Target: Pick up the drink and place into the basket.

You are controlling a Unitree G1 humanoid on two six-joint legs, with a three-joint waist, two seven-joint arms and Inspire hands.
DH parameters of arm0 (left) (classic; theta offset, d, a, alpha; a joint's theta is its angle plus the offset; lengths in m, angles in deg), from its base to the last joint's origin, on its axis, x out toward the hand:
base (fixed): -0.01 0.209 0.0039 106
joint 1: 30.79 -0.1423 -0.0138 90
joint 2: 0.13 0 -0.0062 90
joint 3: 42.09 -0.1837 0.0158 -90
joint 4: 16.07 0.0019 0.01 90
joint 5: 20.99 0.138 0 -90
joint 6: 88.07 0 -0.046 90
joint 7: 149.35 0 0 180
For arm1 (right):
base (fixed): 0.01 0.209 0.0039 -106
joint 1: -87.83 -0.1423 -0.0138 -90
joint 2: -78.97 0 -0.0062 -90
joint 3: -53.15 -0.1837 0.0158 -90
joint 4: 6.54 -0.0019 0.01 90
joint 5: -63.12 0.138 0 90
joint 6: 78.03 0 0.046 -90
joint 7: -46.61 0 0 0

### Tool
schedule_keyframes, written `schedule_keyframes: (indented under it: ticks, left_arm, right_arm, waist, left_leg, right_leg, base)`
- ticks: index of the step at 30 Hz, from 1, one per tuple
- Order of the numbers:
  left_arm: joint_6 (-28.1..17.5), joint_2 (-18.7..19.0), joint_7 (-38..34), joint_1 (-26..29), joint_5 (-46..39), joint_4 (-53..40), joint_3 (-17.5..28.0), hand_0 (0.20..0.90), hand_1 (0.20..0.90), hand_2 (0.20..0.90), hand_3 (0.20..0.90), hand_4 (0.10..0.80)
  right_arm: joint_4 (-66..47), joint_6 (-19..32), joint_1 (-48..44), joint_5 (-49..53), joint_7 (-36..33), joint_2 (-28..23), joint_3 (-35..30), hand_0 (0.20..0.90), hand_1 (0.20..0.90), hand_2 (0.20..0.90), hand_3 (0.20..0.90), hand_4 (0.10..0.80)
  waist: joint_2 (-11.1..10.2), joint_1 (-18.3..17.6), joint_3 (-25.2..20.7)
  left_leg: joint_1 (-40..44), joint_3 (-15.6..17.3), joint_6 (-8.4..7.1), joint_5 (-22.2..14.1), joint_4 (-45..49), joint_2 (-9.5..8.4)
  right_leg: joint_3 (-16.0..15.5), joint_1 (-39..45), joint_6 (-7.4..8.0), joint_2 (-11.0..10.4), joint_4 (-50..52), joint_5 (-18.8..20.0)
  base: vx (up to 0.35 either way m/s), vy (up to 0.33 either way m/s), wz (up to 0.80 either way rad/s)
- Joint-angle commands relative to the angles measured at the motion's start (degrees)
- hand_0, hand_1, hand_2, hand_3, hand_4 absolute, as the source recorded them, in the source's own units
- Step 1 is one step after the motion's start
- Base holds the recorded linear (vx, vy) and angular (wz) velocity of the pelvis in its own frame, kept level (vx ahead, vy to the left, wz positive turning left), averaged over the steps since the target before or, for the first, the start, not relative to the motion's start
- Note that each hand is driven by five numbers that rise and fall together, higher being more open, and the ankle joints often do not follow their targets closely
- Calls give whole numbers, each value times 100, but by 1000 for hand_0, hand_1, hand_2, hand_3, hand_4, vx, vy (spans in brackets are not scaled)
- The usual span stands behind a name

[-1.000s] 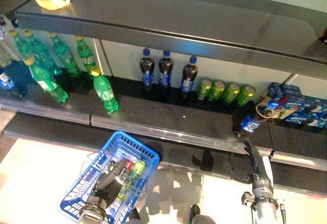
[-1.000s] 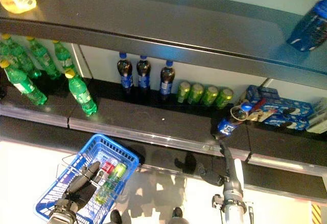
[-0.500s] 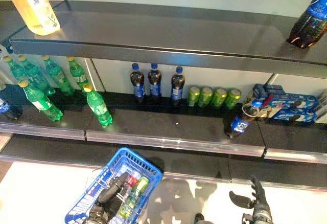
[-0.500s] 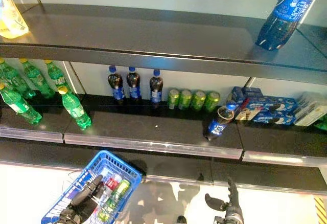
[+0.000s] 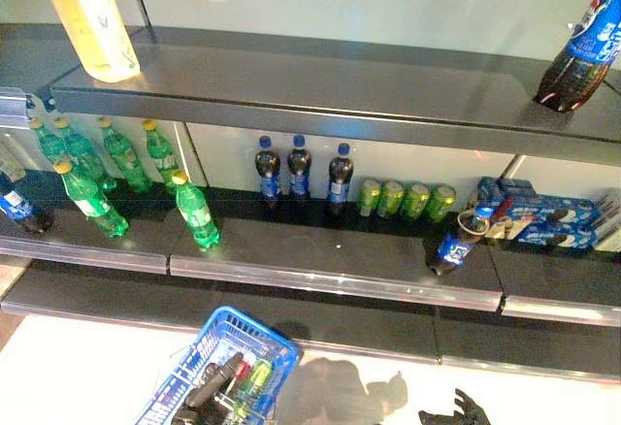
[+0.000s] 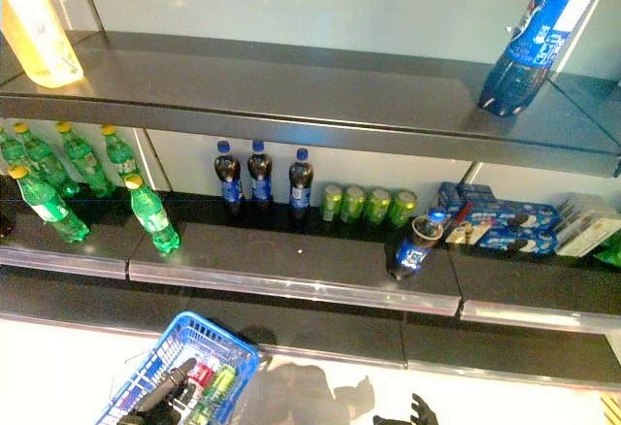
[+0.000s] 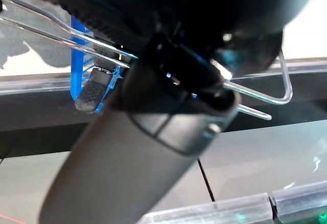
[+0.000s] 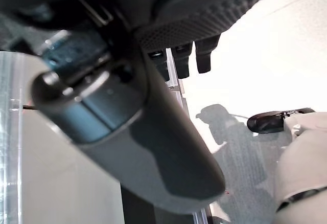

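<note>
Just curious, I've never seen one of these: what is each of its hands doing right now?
Left hand: closed round the wire handle of the blue basket.
Right hand: open, fingers spread, holding nothing.

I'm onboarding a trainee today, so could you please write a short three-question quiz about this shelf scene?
1. True or false: the tilted cola bottle leans at the right end of the middle shelf.
2. How many green cans stand in the row beside the three upright cola bottles?
3. What does the left hand hold? A) a can B) the wire handle of the blue basket C) nothing

Key: 1 true; 2 four; 3 B. The right hand, low in the eye views, holds nothing.
</note>
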Motion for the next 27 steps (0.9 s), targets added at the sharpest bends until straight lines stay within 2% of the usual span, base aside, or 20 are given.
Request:
schedule_keyframes:
  ticks: [1, 8, 27]
  left_arm:
    - [-451, 32, 879, 773, 169, -417, 208, 300, 300, 300, 200, 100]
    - [-541, 62, 757, 816, 579, 254, 386, 300, 300, 300, 200, 100]
    - [-601, 63, 838, 843, 790, 573, 395, 300, 300, 300, 200, 100]
  right_arm:
    - [168, 92, -463, -38, 154, -317, -106, 900, 900, 900, 900, 800]
    - [351, -28, -554, -100, 318, -312, -96, 900, 900, 900, 900, 800]
    - [508, 40, -626, -151, 423, -305, -98, 900, 900, 900, 900, 800]
  waist:
    - [274, 231, -45]
    - [234, 247, -76]
    - [172, 292, -33]
  left_leg:
    - [256, -299, 354, -465, 77, -291]
    - [295, -295, 342, -478, 88, -289]
    - [324, -351, 364, -492, 107, -287]
  right_leg:
    - [-489, 30, 174, -152, 509, 248]
    - [-564, 50, 177, -192, 542, 243]
    - [-532, 24, 171, -178, 637, 227]
  base:
    - [43, 4, 0]
    - [5, 2, 0]
    - [-2, 1, 1]
